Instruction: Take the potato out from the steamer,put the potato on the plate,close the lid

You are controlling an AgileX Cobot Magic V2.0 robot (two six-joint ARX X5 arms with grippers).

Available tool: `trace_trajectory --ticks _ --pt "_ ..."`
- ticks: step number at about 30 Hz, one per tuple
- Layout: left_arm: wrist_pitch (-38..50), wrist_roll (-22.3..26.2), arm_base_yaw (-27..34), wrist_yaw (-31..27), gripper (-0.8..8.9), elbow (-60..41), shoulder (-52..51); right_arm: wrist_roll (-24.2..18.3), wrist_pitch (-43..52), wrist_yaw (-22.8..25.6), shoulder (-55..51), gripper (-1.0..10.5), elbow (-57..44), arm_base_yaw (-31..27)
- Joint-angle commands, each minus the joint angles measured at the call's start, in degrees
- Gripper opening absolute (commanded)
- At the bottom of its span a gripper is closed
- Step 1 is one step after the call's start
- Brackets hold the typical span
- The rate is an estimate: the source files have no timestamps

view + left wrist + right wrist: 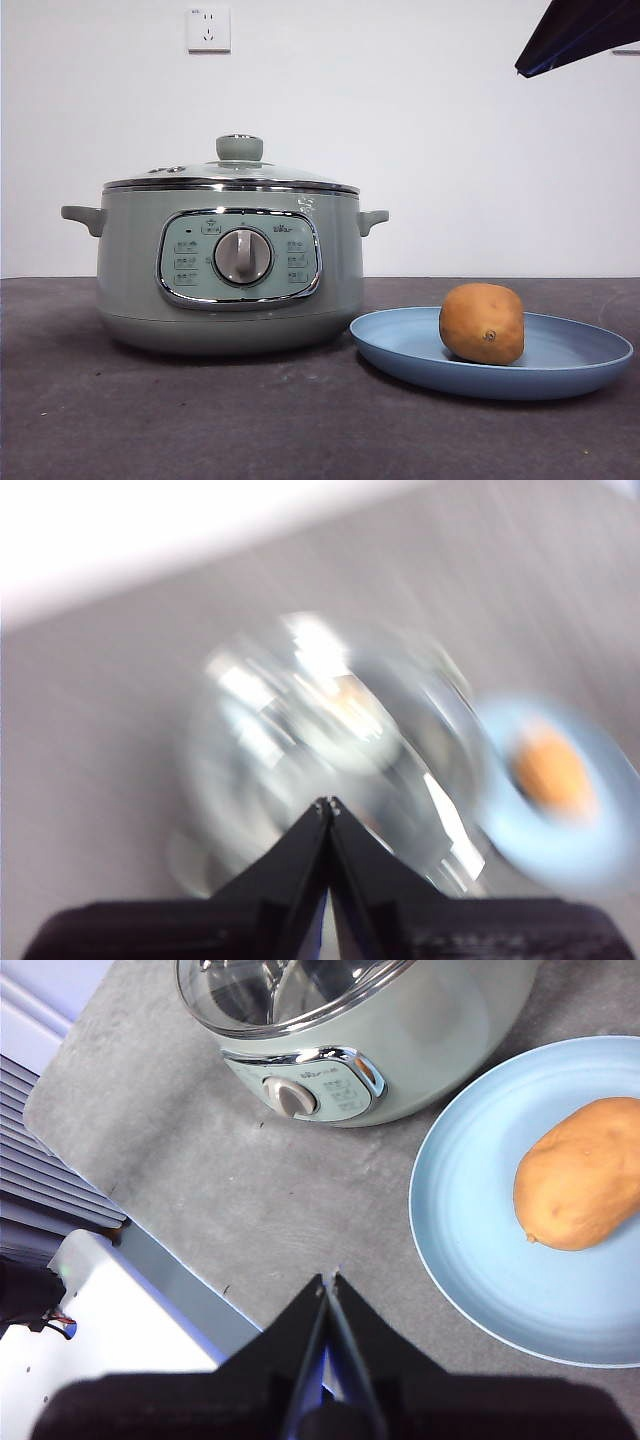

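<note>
Potato (pixel 481 322) on plate (pixel 580 365), beside steamer (pixel 228 270) with lid (pixel 232 175) on. Left gripper (pixel 328 802) and right gripper (pixel 328 1278): fingers pressed together, holding nothing.

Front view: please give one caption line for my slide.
Orange-brown potato rests on the light-blue round plate beside the sage-green steamer, its glass lid closed.

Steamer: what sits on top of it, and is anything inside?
A clear glass lid with pale green knob covers the sage-green steamer. Nothing shows through the glass, though reflections hide much of the inside.
</note>
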Motion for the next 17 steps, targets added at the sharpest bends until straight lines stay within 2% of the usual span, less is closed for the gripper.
trace_trajectory --ticks 1,4,7,12,17 --pt "6.4 0.9 5.2 0.0 -0.04 -3.1 -6.1 0.1 0.3 0.2 -0.1 0.0 -0.6 0.0" --pt "22.1 0.9 12.1 -0.3 -0.04 -15.1 -15.8 0.1 0.3 0.1 -0.1 0.0 -0.6 0.0" --pt "35.5 1.3 16.0 -0.5 -0.04 -29.2 -25.0 0.1 0.3 0.2 -0.1 0.0 -0.6 0.0" --pt "45.5 1.2 17.7 -3.3 -0.04 -45.1 -34.4 0.1 0.3 0.2 -0.1 0.0 -0.6 0.0" --pt "49.1 -1.9 17.7 -8.2 -0.04 -58.1 -43.3 0.1 0.3 0.2 -0.1 0.0 -0.6 0.0"
